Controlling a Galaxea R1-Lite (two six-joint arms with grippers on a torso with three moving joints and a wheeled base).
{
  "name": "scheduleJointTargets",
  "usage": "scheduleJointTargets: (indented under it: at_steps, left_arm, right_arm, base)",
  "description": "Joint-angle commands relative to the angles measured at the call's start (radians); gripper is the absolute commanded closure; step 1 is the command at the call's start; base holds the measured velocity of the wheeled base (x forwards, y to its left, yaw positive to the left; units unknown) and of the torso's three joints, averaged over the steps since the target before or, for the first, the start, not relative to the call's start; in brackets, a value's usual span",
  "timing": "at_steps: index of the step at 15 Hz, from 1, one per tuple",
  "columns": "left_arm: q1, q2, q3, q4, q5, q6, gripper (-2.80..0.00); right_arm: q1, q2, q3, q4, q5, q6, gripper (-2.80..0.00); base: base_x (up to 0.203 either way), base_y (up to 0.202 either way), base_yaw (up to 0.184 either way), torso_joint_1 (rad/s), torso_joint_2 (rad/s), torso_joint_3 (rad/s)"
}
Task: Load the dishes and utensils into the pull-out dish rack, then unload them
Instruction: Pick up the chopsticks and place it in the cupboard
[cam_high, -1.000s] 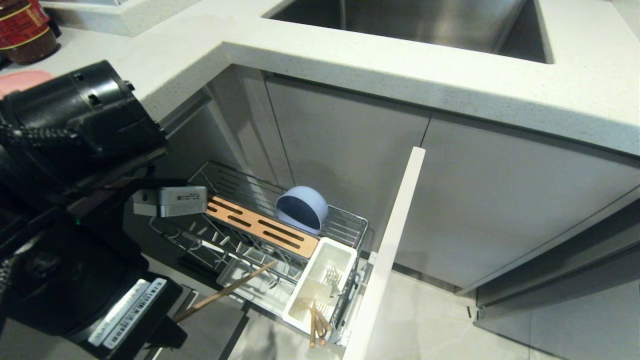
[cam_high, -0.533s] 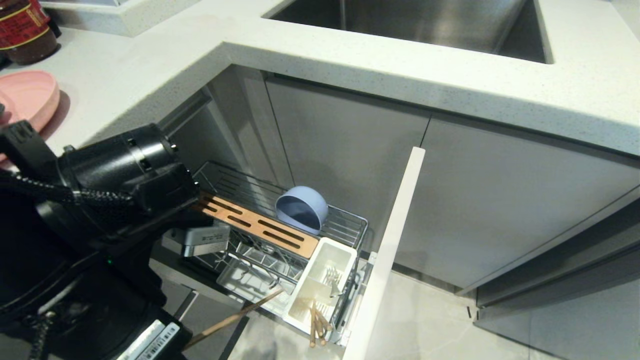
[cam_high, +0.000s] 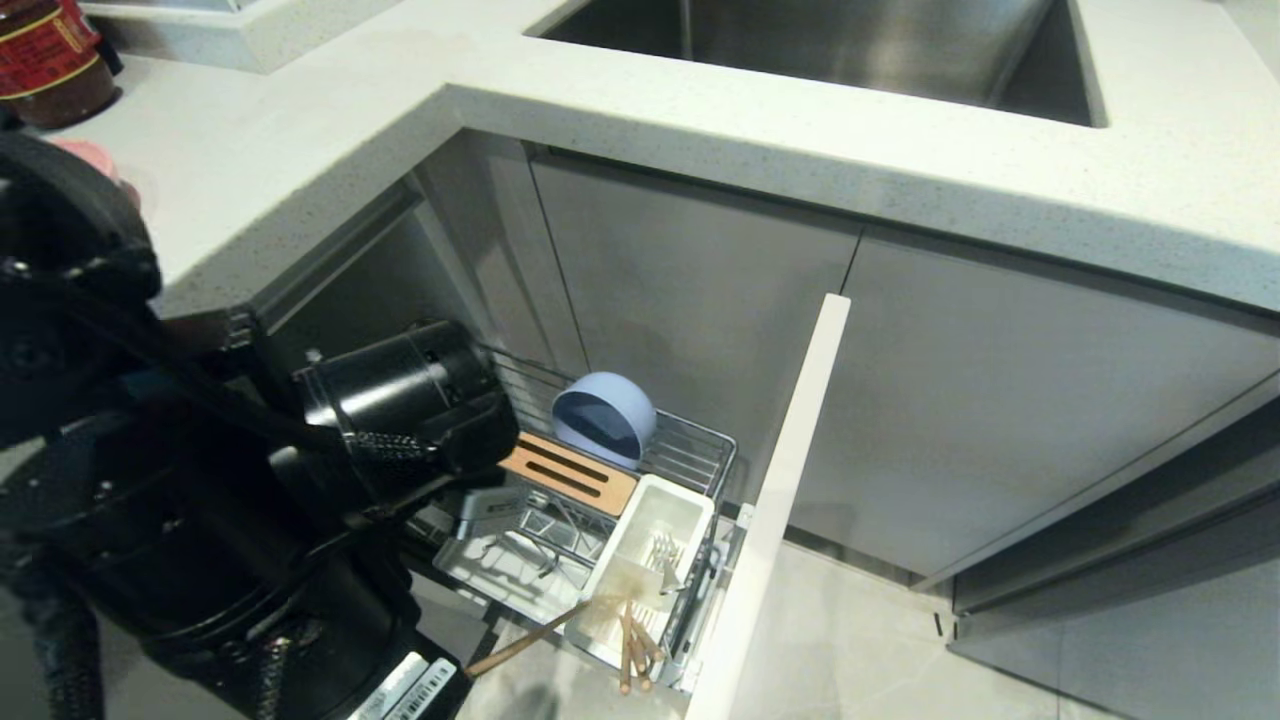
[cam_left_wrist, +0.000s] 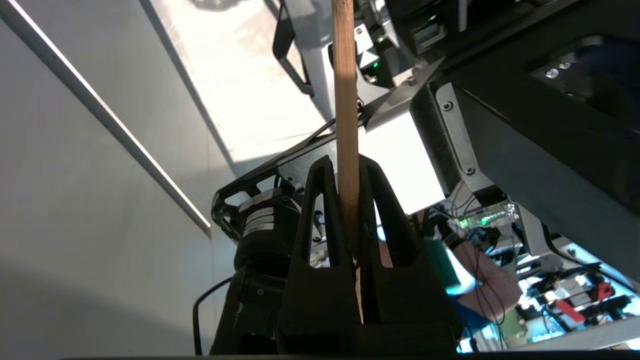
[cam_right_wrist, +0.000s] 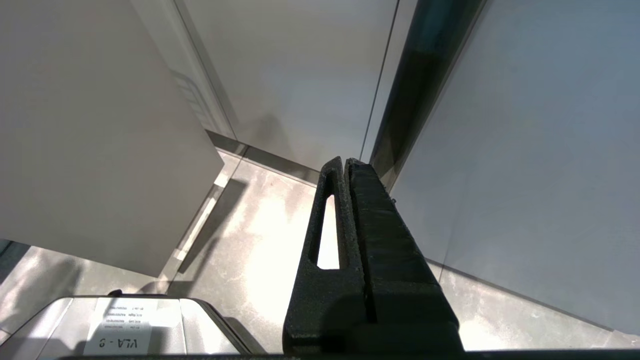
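A: Two grippers, go view by view. Head view first?

B: My left arm (cam_high: 300, 500) fills the left side, over the left end of the pull-out dish rack (cam_high: 690, 450). Its gripper is hidden behind the arm there. One chopstick (cam_high: 530, 635) slants out from under the arm, its tip reaching the white cutlery cup (cam_high: 650, 560) at the rack's front end. More chopsticks (cam_high: 632, 645) stand in the cup's near compartment, a fork (cam_high: 665, 555) in the middle one. Blue bowl (cam_high: 603, 420) sits on edge in the rack's far wire section, just behind the wood strip (cam_high: 570, 472). A sliver of pink plate (cam_high: 95, 155) is up on the counter (cam_high: 760, 110), well apart from the rack.

A: Left wrist view?

B: My left gripper (cam_left_wrist: 346, 167) is pinching the chopstick (cam_left_wrist: 346, 100), fingers pressed tight on either side of it. A person's arm (cam_left_wrist: 487, 280) shows in the background.

A: Right wrist view?

B: My right gripper (cam_right_wrist: 345, 162) has its fingers pressed together, nothing between them, pointing at the floor (cam_right_wrist: 260, 225) beside the cabinet fronts (cam_right_wrist: 300, 65).
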Motion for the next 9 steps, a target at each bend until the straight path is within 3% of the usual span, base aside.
scheduleJointTargets:
  at_steps: [1, 9]
  left_arm:
    - [-0.002, 0.056, -0.001, -0.01, 0.002, -0.001, 0.0]
    - [-0.001, 0.201, -0.009, -0.115, 0.029, 0.025, 0.0]
  right_arm:
    - [0.0, 0.0, 0.0, 0.0, 0.0, 0.0, 0.0]
    - [0.0, 0.0, 0.0, 0.0, 0.0, 0.0, 0.0]
  base:
    - [0.0, 0.0, 0.0, 0.0, 0.0, 0.0]
    - [0.0, 0.0, 0.0, 0.0, 0.0, 0.0]
